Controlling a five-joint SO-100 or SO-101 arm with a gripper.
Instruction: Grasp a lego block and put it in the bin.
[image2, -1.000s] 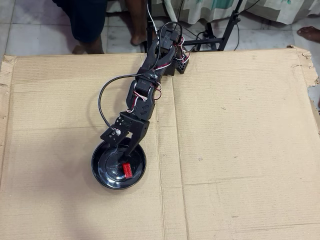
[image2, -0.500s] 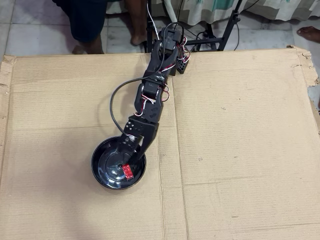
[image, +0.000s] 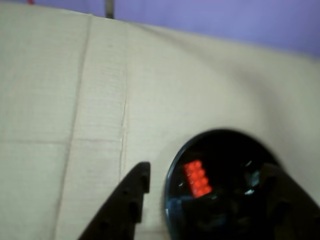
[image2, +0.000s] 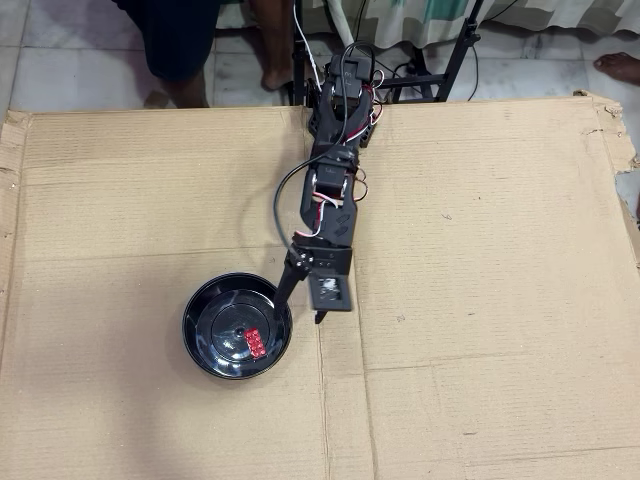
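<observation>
Wrist view, nearest the lens: the two dark fingers of the pincer (image: 205, 175) rose from the lower edge, one finger (image: 131, 196) at lower left and the other at lower right, standing wide apart with nothing held between them. Just beyond, in the gap between them, lay the bin (image: 220, 150), a glossy black bowl seen blurred, its rim near the left finger. The lego block (image: 196, 178), bright red with studs upward, rested on the bowl's floor toward the left side as this view showed it. Farther off stretched the tan cardboard sheet (image: 65, 100) with a vertical crease, and past its far edge a purple-toned background, too blurred to identify.

Overhead view: the bin (image2: 205, 330) sat on the cardboard sheet (image2: 480, 250), left of centre. The lego block (image2: 253, 343) lay inside it, near the lower right part of the rim, free of the arm. The pincer (image2: 300, 305) was just beside the bin's upper right rim, above the cardboard rather than over the bowl's centre, open and empty. The arm (image2: 330, 180) ran up the picture to its base (image2: 345, 85) at the sheet's far edge. Beyond were a tiled floor (image2: 60, 50), a person's bare legs (image2: 270, 40) and a dark stand (image2: 460, 50).
</observation>
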